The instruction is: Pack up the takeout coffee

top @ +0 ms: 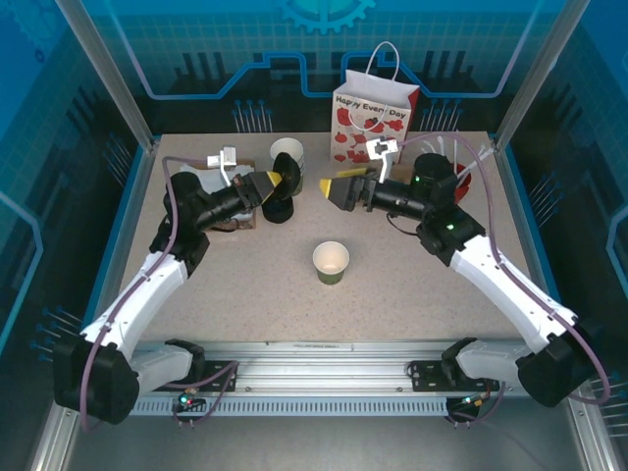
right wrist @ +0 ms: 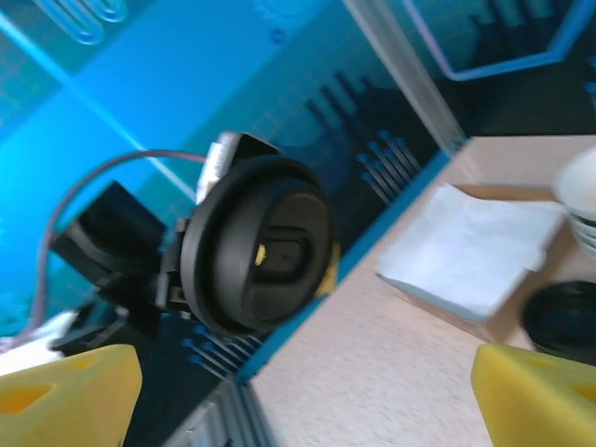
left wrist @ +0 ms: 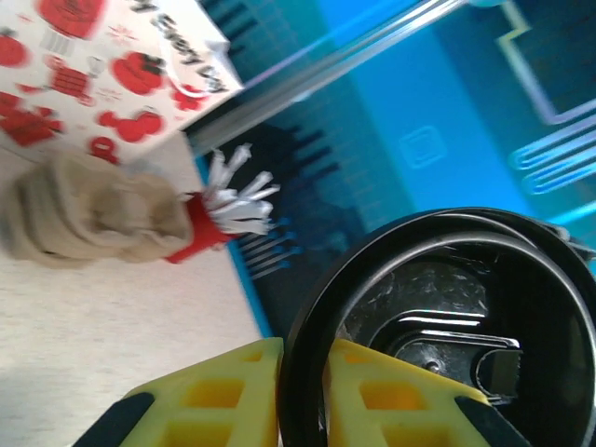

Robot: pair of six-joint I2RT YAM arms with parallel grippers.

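I keep the left gripper pinched on the rim of the black lid, its face toward the wide-open right gripper (a handover, I judge), while the lidless cup stands mid-table, outside the bag.

The tabletop is speckled beige laminate, edged with a blue trim. Blue translucent wall panels stand around it, printed with pale circuit lines. The back panel carries a gear emblem at its top. Aluminium posts rise at the back corners of the enclosure, and a slotted aluminium rail runs along the near edge. The light is bright and even, the shadows on the table are soft, and the panels glow cyan.
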